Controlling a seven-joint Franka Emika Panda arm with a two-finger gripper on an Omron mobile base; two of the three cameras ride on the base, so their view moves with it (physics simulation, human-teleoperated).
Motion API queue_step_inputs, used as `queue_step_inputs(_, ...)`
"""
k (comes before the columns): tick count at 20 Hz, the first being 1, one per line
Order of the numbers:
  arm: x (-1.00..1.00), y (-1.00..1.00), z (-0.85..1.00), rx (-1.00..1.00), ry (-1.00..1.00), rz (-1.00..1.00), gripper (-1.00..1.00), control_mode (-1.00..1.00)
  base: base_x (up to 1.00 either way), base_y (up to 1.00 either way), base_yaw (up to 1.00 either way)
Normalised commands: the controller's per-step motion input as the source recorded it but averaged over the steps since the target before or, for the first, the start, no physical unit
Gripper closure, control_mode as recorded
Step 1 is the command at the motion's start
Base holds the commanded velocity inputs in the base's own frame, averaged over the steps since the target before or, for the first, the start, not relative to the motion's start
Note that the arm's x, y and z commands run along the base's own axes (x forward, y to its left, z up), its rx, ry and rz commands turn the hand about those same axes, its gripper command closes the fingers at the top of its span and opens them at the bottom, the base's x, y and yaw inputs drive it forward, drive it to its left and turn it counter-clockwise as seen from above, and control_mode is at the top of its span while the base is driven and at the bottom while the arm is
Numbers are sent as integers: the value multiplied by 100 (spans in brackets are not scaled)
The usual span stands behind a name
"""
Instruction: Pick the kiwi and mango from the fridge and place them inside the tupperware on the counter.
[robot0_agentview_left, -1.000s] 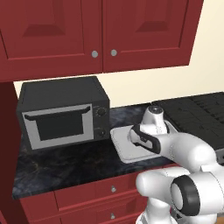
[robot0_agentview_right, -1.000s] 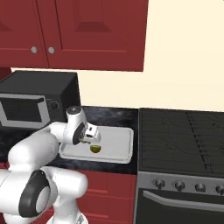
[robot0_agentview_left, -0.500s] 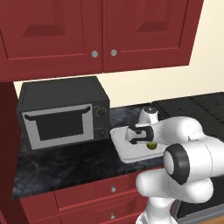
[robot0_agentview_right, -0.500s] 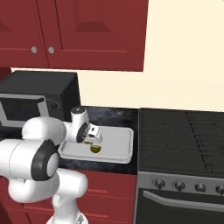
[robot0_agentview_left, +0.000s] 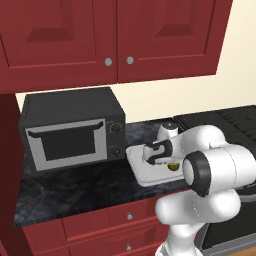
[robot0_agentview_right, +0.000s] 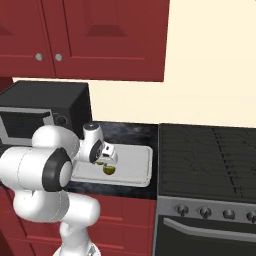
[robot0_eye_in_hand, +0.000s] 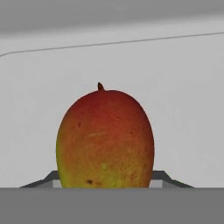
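Observation:
The white tupperware (robot0_agentview_left: 142, 176) (robot0_agentview_right: 136, 161) lies on the black counter (robot0_agentview_left: 75, 185) (robot0_agentview_right: 131, 133) beside the microwave. A brown-and-green kiwi (robot0_agentview_left: 173, 166) (robot0_agentview_right: 109, 170) rests inside it. My gripper (robot0_agentview_left: 152, 160) (robot0_agentview_right: 101, 161) (robot0_eye_in_hand: 106, 183) hangs low over the tray, shut on the red and yellow-green mango (robot0_eye_in_hand: 105, 140) (robot0_agentview_right: 99, 163). In the hand view the mango stands close up, with the tupperware's (robot0_eye_in_hand: 179, 78) pale floor and rim behind it. I cannot tell whether the fruit touches the floor. The fridge is out of view.
A dark microwave (robot0_agentview_left: 70, 131) (robot0_agentview_right: 36, 111) stands on the counter left of the tray. A black stove (robot0_agentview_right: 210, 160) (robot0_agentview_left: 235, 116) lies to the right. Dark red wall cabinets (robot0_agentview_left: 110, 35) hang overhead, and drawers (robot0_agentview_left: 125, 216) run below the counter.
My hand has shifted slightly left and lower over the tupperware with the mango, and the elbow has swung up and away from the cameras. The kiwi has stayed put.

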Motion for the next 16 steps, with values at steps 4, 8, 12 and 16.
queue_step_inputs(4, -6, 0, 17, 0, 0, 0, -100, -100, 0, 0, 0)
queue_step_inputs(8, -39, 0, 52, 0, 0, 0, -100, -100, 0, 0, 0)
queue_step_inputs(12, -78, -9, 78, 0, 0, 0, -100, -100, 0, 0, 0)
queue_step_inputs(16, -100, -26, 78, 0, 0, -1, -100, -100, 0, 0, 0)
